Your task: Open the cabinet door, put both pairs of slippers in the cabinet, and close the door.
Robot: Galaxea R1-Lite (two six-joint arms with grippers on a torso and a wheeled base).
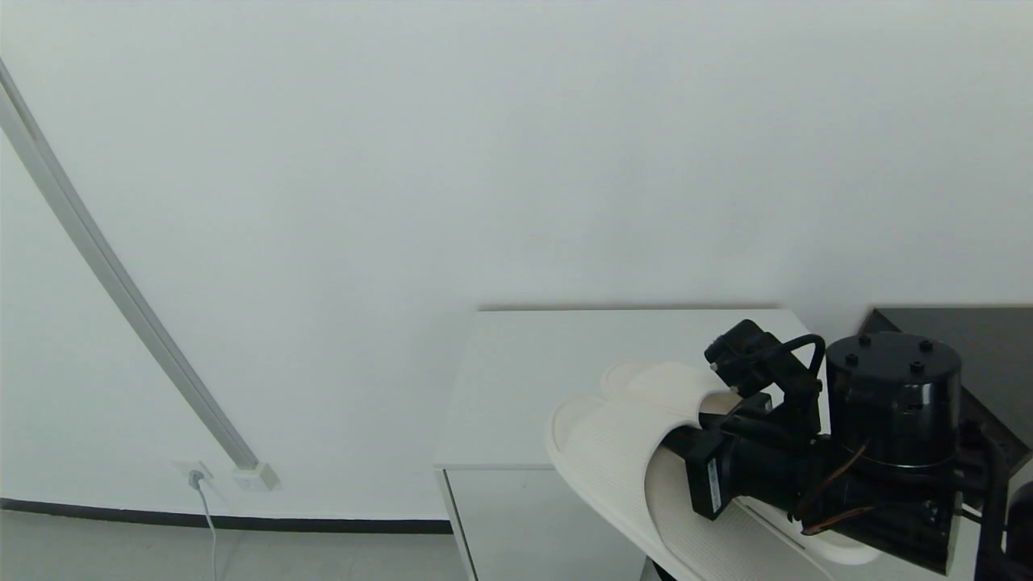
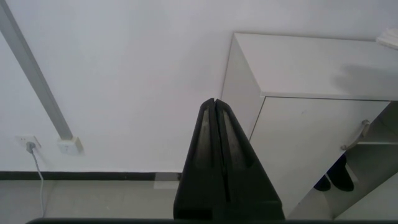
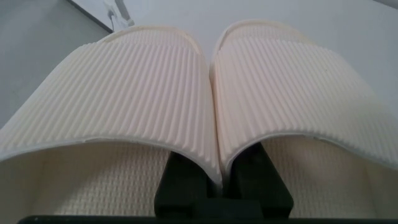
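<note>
Pair of cream slippers (image 1: 613, 452) is being held by the right gripper (image 3: 217, 183) over the front edge of the white cabinet (image 1: 549, 379) top, toes pointing away from the arm. Contact with the top cannot be told. One of the fingers (image 3: 180, 186) is being kept inside each slipper, and the two neighbouring strap walls are being pinched between them. Judged reason: both slippers are being carried in a single grasp.

The left gripper (image 2: 216, 143) is being held with its fingers pressed together on nothing, apart from the cabinet and facing its left front corner, probably parked out of the way.

The door (image 2: 311, 143) is being seen shut, with the handle (image 2: 358, 133) at its free edge and the opening to its right. A dark pair (image 2: 336, 177) is apparently lying low inside.

Judged step: the cream pair is being brought to the opening. Lowering past the door edge is being called for next. Risk: the straps slipping from the pinch.
</note>
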